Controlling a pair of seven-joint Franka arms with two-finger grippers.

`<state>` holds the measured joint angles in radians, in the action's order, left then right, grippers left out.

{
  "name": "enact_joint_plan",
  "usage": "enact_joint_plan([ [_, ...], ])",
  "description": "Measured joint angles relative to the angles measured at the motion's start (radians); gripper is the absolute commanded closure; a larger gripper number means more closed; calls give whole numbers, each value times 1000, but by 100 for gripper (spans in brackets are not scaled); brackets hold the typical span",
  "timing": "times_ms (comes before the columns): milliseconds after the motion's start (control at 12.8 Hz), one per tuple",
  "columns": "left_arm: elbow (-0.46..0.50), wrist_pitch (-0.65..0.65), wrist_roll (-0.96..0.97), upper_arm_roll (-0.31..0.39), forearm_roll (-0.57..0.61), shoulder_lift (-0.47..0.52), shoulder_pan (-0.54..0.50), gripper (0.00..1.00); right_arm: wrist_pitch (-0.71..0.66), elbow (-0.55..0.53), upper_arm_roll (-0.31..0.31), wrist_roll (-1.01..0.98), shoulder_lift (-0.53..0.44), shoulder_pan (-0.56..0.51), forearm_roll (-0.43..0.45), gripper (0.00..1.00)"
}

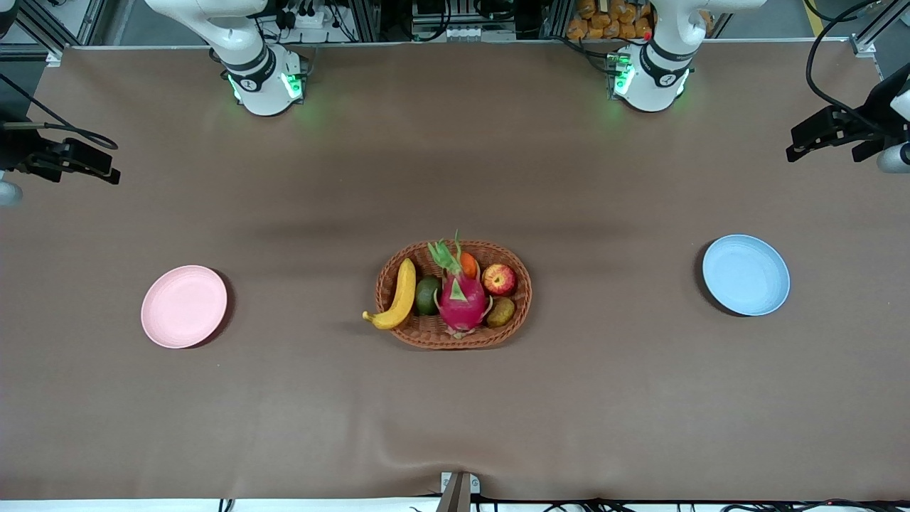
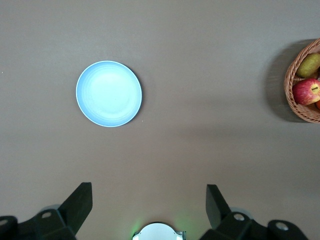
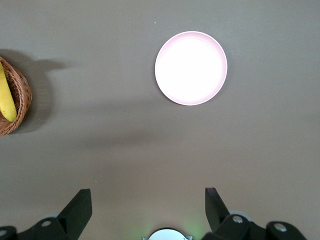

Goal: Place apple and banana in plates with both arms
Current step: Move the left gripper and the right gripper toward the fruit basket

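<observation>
The apple (image 1: 499,279) and the banana (image 1: 399,297) lie in an oval wicker basket (image 1: 426,340) at the table's middle. The banana rests along the basket's rim toward the right arm's end. The apple also shows in the left wrist view (image 2: 306,91), and the banana in the right wrist view (image 3: 6,100). The pink plate (image 1: 183,306) (image 3: 190,68) lies bare toward the right arm's end. The blue plate (image 1: 745,274) (image 2: 108,93) lies bare toward the left arm's end. My left gripper (image 2: 149,200) and right gripper (image 3: 148,200) are open and empty, held high over the table.
The basket also holds a pink dragon fruit (image 1: 461,295), a green fruit (image 1: 426,295), a brownish kiwi-like fruit (image 1: 500,311) and a small orange fruit (image 1: 468,264). A brown cloth covers the table. A camera mount (image 1: 457,491) sits at the table's near edge.
</observation>
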<state>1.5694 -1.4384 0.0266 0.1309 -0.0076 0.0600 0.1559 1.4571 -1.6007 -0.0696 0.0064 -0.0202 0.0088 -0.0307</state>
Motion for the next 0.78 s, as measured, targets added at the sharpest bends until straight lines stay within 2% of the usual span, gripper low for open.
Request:
enact_joint_plan([
  [549, -5, 0, -1, -3, 0, -8, 3, 0, 1, 0, 0, 0, 1, 0, 0, 0],
  [784, -5, -1, -5, -21, -23, -68, 8, 0, 1, -1, 1, 0, 2, 0, 0, 0],
])
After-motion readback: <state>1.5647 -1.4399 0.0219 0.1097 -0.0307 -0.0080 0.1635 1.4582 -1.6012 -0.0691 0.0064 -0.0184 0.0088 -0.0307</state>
